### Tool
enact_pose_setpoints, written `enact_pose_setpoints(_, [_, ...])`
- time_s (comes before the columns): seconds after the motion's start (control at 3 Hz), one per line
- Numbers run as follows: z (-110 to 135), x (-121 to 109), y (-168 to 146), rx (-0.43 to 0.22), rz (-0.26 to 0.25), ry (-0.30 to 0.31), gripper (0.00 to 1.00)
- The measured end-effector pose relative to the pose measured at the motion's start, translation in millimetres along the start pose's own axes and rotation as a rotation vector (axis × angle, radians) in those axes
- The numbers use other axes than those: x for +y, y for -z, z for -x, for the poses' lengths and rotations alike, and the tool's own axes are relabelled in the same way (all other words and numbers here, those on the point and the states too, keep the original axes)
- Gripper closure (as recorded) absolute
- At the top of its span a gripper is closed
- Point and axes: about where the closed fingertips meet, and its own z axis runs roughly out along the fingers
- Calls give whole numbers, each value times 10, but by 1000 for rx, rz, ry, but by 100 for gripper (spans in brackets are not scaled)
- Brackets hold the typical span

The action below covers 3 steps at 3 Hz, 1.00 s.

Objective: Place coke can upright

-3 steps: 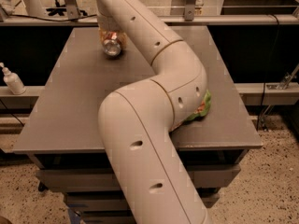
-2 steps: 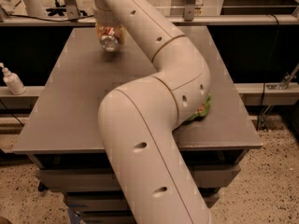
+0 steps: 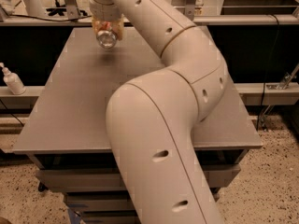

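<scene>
The gripper (image 3: 107, 28) hangs over the far left part of the table (image 3: 70, 106), clenched on the can (image 3: 106, 38). The can's silver end faces the camera, and its body is mostly hidden between the fingers (image 3: 96, 27). It seems held clear of the table top, with a faint shadow beneath. The arm (image 3: 159, 125) rises from the table's near edge and covers much of its right half. Off the table's left side, a white bottle (image 3: 11, 80) stands on a lower ledge.

Above the matt grey table (image 3: 79, 101), far end, a smooth plastic claw (image 3: 107, 26) clasps the shiny metal coke can (image 3: 106, 38).
</scene>
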Motion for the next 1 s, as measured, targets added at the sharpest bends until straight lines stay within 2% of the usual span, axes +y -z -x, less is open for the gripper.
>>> enact_pose_setpoints(0.33, [-39,-88,37,49,0,43,100])
enact_pose_setpoints(0.67, [-74,-402,348,187,-30,165,100])
enact_pose_setpoints(1.0, [-122,-668,758,394,-63,277,100])
